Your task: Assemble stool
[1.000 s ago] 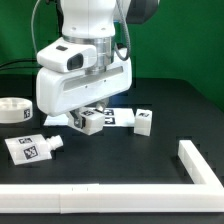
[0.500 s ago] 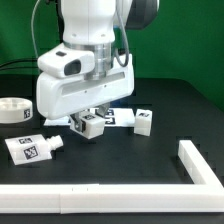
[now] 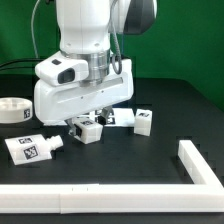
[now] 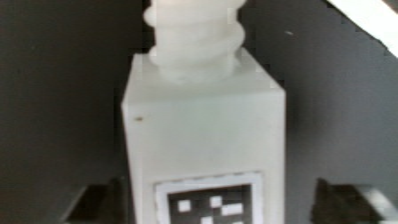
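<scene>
black table (image 3: 140, 165), green backdrop (image 3: 195, 50), white stool leg (image 3: 88, 128)

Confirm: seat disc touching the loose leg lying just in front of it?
Apart. Exterior view shows bare black table between the seat disc and that leg.

Black bench (image 3: 178, 108): gripper (image 3: 88, 120) holding stubby white tagged plastic leg (image 3: 89, 129); second leg (image 3: 35, 148), third leg (image 3: 145, 121) lying loose; thick round white seat disc (image 3: 10, 110).

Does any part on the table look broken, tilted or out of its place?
Nothing stands out. The seat lies flat, the loose legs lie whole on the table, and the end effector straddles one leg.
</scene>
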Controlling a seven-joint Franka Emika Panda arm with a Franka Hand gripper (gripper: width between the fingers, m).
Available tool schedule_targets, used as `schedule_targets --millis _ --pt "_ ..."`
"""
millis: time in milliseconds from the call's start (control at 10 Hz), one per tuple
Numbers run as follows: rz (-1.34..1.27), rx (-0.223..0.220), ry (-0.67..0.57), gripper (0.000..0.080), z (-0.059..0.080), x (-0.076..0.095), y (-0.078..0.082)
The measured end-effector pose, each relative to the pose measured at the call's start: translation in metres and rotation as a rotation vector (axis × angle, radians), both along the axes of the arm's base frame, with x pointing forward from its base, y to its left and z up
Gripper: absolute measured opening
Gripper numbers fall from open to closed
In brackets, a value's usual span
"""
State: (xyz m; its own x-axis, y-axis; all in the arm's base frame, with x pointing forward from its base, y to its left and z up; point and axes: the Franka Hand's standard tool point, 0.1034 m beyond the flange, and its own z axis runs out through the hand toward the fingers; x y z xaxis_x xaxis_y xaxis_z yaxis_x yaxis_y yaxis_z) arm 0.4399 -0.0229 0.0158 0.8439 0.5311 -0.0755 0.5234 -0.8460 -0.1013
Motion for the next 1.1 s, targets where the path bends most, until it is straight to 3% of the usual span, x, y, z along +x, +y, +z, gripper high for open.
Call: schedule_targets --millis 100,300,400,900,1100 --pt "-0.001 0.001 0.011 0.0606 0.008 -0.002 -0.001" --pt "0.030 0.002 0.026 0.0641 0.036 -0.014 -0.017" --pt "0.051 0.004 0.023 0.0647 0.043 -0.017 -0.030" --pt "0.052 0.004 0.026 0.0648 0.041 -0.018 -0.031" --pt "0.148 0.017 0.021 0.0648 0.050 -0.036 -0.069"
